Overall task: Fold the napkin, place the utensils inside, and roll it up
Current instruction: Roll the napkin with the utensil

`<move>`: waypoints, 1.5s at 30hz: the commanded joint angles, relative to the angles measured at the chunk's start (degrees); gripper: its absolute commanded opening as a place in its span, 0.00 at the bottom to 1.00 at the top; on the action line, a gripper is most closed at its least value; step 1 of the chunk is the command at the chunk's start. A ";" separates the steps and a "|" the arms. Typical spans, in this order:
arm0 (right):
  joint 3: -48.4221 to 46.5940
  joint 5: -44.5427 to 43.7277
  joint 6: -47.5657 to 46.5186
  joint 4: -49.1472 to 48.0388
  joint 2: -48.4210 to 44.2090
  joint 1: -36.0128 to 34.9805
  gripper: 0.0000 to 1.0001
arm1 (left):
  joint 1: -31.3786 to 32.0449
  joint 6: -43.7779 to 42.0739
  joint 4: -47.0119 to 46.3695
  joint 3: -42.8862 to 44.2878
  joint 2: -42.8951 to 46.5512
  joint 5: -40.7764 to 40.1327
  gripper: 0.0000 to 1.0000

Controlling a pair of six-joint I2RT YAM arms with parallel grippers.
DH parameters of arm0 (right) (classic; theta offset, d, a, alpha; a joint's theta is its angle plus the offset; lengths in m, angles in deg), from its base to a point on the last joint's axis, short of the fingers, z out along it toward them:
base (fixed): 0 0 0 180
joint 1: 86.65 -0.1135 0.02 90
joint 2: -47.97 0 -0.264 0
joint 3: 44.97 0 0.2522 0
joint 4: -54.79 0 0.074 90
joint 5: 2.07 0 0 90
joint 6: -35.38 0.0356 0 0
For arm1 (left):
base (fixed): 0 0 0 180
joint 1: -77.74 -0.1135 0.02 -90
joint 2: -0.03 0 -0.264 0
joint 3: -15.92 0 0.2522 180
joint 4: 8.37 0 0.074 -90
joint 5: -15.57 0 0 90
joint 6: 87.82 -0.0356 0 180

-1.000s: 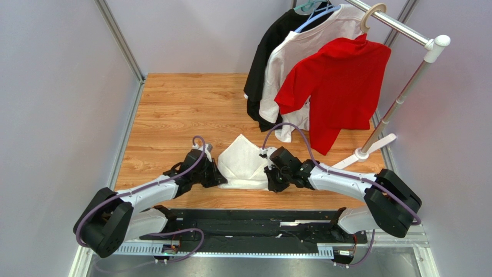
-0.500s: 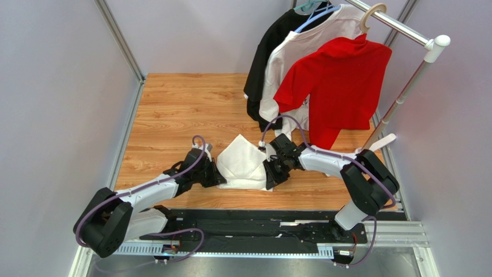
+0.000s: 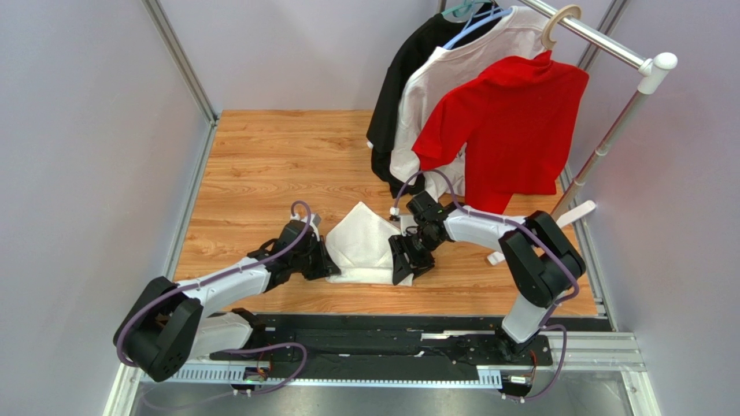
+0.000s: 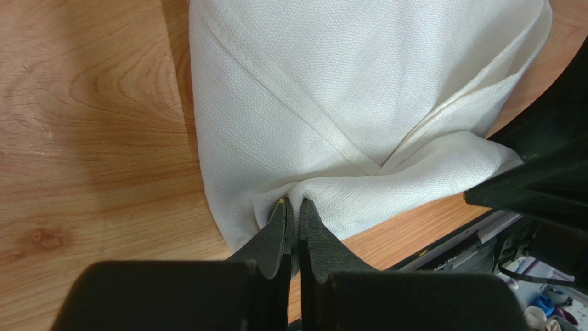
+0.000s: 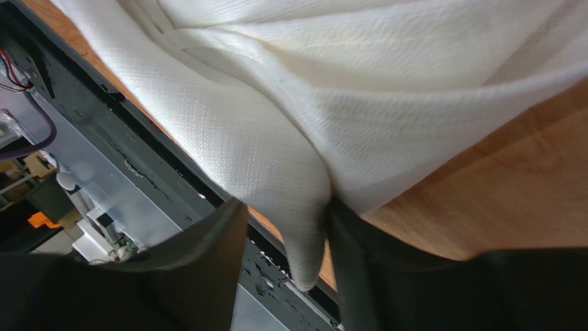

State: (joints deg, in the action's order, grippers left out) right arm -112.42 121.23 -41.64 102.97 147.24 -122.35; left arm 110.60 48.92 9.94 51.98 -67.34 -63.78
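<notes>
The white napkin (image 3: 363, 243) lies folded into a rough triangle on the wooden table (image 3: 260, 165), near its front edge. My left gripper (image 3: 325, 263) is at the napkin's left front corner, shut on a pinched ridge of cloth (image 4: 293, 204). My right gripper (image 3: 402, 260) is at the right front corner. Its jaws stand apart in the right wrist view (image 5: 286, 210). A limp napkin corner (image 5: 304, 241) hangs between them, resting against the right finger (image 5: 359, 255) and clear of the left one. The utensils are out of view.
A clothes rack (image 3: 608, 130) stands at the back right with a black shirt (image 3: 408, 78), a white shirt (image 3: 460, 69) and a red shirt (image 3: 504, 121). Its white foot (image 3: 564, 221) lies near my right arm. A black rail (image 3: 391, 334) runs along the front edge.
My right gripper has opened and let go of the napkin corner, which now hangs loose between the jaws. The right arm's elbow has swung in toward the table. The left arm has held still.
</notes>
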 commanded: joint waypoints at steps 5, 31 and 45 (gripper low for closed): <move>1.92 -7.54 0.30 0.48 -10.22 -0.42 0.82 | -0.08 -3.67 7.31 -1.21 -3.38 -3.18 0.00; 11.95 -11.24 1.71 -13.58 -17.70 2.30 0.48 | -0.08 -4.55 7.13 -0.68 -4.78 -2.75 0.00; 9.84 -15.10 1.88 -13.59 -10.06 2.31 0.00 | -0.08 -4.99 7.22 -0.42 -5.40 -2.31 0.00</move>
State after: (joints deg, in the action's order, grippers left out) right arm -100.90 110.78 -39.37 90.29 134.52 -120.21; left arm 110.54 47.61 9.29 53.56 -70.18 -62.09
